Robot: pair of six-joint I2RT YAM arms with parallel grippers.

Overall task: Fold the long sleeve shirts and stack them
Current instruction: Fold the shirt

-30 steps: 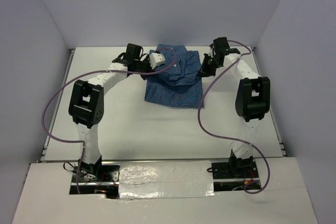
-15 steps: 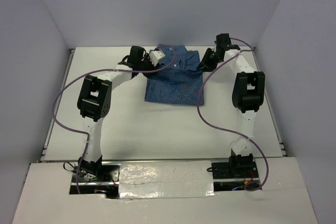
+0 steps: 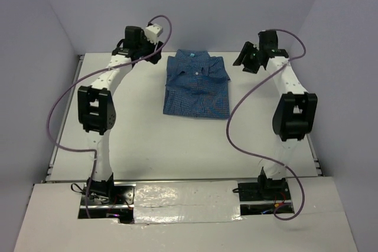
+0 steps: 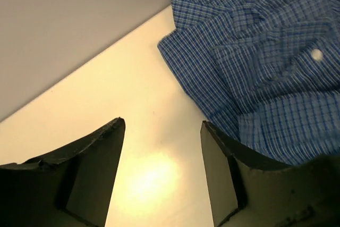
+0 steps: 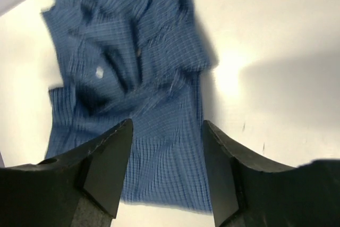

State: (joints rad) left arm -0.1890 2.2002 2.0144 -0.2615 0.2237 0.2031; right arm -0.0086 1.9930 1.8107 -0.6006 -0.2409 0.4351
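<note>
The long sleeve shirt is blue, finely checked and folded into a rectangle. It lies flat at the back middle of the white table, collar toward the back wall. My left gripper hovers off the shirt's back left corner, open and empty. In the left wrist view the left gripper is over bare table, with the shirt to its right. My right gripper hangs off the shirt's back right corner, open and empty. The right wrist view looks down past the right gripper at the shirt lower down.
The back wall rises just behind the shirt and both grippers. Side walls close in on the left and right. Purple cables loop from each arm above the table. A metal rail runs along the table's near edge.
Both grippers were shut at the shirt's upper corners and have since opened, let go and risen outward toward the back corners. The shirt has settled flat.
</note>
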